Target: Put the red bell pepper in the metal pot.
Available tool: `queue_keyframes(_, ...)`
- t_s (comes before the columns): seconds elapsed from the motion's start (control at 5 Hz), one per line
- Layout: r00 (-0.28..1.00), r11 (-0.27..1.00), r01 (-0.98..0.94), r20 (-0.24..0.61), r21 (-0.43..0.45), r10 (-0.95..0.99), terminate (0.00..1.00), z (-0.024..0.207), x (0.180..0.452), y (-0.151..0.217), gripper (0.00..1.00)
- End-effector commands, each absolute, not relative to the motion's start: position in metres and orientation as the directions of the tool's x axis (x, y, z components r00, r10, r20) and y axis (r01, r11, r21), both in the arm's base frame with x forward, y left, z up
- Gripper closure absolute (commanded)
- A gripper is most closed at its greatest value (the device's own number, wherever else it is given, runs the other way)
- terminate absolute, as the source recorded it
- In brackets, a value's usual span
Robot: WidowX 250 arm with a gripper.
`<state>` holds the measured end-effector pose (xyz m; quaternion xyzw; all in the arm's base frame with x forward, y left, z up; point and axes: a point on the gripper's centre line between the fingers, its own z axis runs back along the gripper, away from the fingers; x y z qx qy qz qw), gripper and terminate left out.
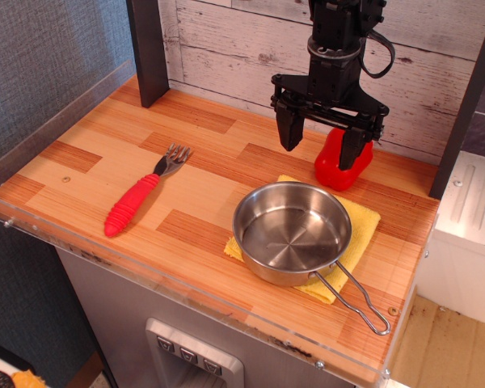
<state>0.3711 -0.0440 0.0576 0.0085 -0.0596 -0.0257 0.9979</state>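
The red bell pepper [333, 170] stands on the wooden counter at the back right, just behind the yellow cloth. The metal pot [291, 236] sits empty on that cloth in front of the pepper, with its wire loop handle [357, 301] pointing to the front right. My gripper [321, 139] is open, its black fingers [288, 128] pointing down, and it hovers over the pepper. The right finger covers part of the pepper's top, and the left finger hangs to the pepper's left. Nothing is held.
A fork [137, 200] with a ribbed red handle lies on the left half of the counter. A yellow cloth [365, 220] lies under the pot. A clear plastic rim [186, 283] runs along the front and left edges. A dark post [148, 48] stands at the back left, before a plank wall.
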Motion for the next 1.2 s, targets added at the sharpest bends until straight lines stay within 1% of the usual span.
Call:
queue_keyframes(0.0,0.992,0.999,0.05,0.119,0.02,-0.052,0.0,0.058,0.371,-0.044,0.0)
queue_keyframes(0.2,0.983,0.997,0.063,0.172,0.036,-0.068,0.0,0.064,0.376,-0.053,0.0)
queue_keyframes(0.4,0.976,0.999,0.027,0.215,0.041,-0.035,0.0,0.07,0.38,-0.058,0.0)
queue_keyframes(0.6,0.969,1.0,0.018,0.245,0.005,-0.018,0.0,0.071,0.387,-0.06,0.0)
queue_keyframes(0.8,0.969,1.0,0.013,0.248,-0.006,-0.011,0.0,0.071,0.396,-0.057,0.0)
queue_keyframes(1.0,0.97,1.0,0.011,0.245,-0.019,-0.006,0.0,0.071,0.399,-0.046,0.0)
